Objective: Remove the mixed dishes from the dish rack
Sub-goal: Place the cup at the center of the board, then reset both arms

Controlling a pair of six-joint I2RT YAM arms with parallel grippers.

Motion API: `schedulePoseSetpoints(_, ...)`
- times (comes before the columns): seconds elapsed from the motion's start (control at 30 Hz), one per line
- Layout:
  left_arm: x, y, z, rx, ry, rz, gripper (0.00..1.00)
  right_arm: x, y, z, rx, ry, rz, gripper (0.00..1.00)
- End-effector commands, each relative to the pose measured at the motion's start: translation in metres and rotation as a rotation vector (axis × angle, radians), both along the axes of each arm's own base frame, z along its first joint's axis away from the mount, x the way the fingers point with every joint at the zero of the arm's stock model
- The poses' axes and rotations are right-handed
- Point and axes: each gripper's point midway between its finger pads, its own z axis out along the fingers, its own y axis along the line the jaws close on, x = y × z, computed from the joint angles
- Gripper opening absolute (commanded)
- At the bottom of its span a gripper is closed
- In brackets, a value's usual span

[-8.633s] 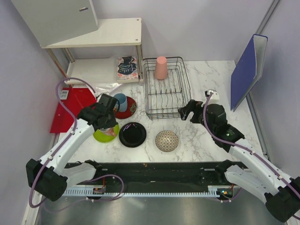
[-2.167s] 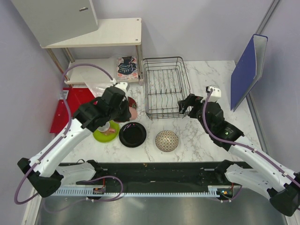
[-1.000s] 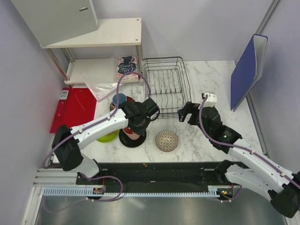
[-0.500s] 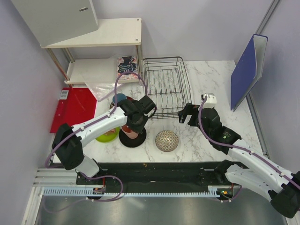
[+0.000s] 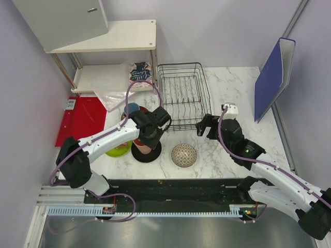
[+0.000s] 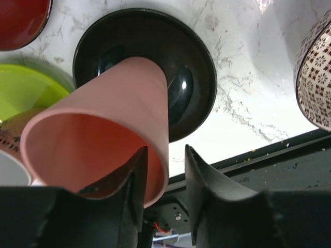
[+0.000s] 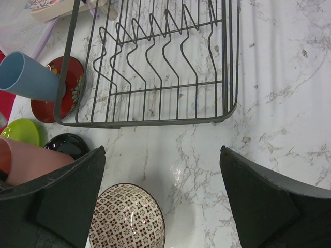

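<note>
On the table [image 5: 227, 82], left gripper [image 6: 165, 150], jaws slack, straddles tall pink cup [image 6: 114, 103] resting on black plate [image 6: 191, 62]; right gripper [image 7: 161, 150] gapes.

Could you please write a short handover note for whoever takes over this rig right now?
Left gripper: jaws apart astride the rim of the tall pink cup, not clamped. The cup stands mouth up on the glossy black plate.
Right gripper: open, empty, above the table by the dish rack's near right corner.
Done: the rack holds nothing. The light-blue cup is on the dark red patterned plate, the small pink handled mug on the lime-green plate, the beige speckled bowl on the table.
Left: lift the left gripper clear of the cup; nothing else appears to need unloading.
</note>
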Motion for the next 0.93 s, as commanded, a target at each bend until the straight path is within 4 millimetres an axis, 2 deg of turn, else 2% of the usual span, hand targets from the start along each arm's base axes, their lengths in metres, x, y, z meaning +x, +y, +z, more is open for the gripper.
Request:
schedulePoseSetpoints(0.0, 0.014, 0.004, 0.045, -0.021, -0.114, 0.005, 0.44, 0.002, 0.004, 0.008, 0.029, -0.024, 0.006, 0.98)
schedulePoseSetpoints(0.13, 0.024, 0.008, 0.092, -0.054, -0.219, 0.044, 0.49, 0.001, 0.004, 0.007, 0.031, -0.024, 0.006, 0.98)
schedulePoseSetpoints(0.17, 0.027, 0.005, 0.114, -0.103, -0.268, 0.053, 0.51, 0.002, 0.003, 0.007, 0.030, -0.024, 0.004, 0.98)
schedulePoseSetpoints(0.27, 0.033, 0.006, 0.150, -0.190, -0.364, 0.106, 0.52, 0.001, 0.003, 0.006, 0.028, -0.022, 0.003, 0.98)
schedulePoseSetpoints(0.33, 0.039, 0.014, 0.163, -0.199, -0.431, 0.173, 0.52, 0.002, 0.003, 0.005, 0.026, -0.023, 0.003, 0.98)
schedulePoseSetpoints(0.43, 0.049, 0.029, 0.167, -0.157, -0.527, 0.278, 0.52, 0.000, 0.003, 0.003, 0.022, -0.020, 0.011, 0.98)
schedulePoseSetpoints(0.53, 0.047, 0.030, 0.164, -0.136, -0.578, 0.316, 0.51, -0.002, 0.003, 0.004, 0.006, -0.033, 0.031, 0.98)
schedulePoseSetpoints(0.57, 0.043, 0.027, 0.159, -0.131, -0.582, 0.303, 0.50, -0.002, 0.002, 0.005, 0.000, -0.038, 0.034, 0.98)
schedulePoseSetpoints(0.63, 0.041, 0.019, 0.164, -0.193, -0.615, 0.283, 0.50, -0.004, 0.003, 0.011, -0.005, -0.059, 0.048, 0.98)
schedulePoseSetpoints(0.67, 0.036, 0.012, 0.159, -0.214, -0.612, 0.256, 0.50, -0.004, 0.002, 0.013, -0.017, -0.071, 0.055, 0.98)
schedulePoseSetpoints(0.7, 0.036, 0.000, 0.163, -0.279, -0.619, 0.235, 0.50, -0.005, 0.003, 0.018, -0.017, -0.085, 0.062, 0.98)
schedulePoseSetpoints(0.73, 0.032, -0.004, 0.174, -0.337, -0.638, 0.205, 0.50, -0.007, 0.002, 0.023, -0.015, -0.102, 0.066, 0.98)
schedulePoseSetpoints(0.77, 0.028, -0.008, 0.168, -0.355, -0.632, 0.177, 0.50, -0.008, 0.003, 0.029, -0.020, -0.118, 0.075, 0.98)
schedulePoseSetpoints(0.8, 0.028, -0.017, 0.175, -0.419, -0.643, 0.162, 0.50, -0.008, 0.003, 0.034, -0.017, -0.133, 0.079, 0.98)
schedulePoseSetpoints(0.9, 0.022, -0.017, 0.181, -0.476, -0.658, 0.134, 0.51, -0.008, 0.001, 0.045, -0.028, -0.162, 0.079, 0.98)
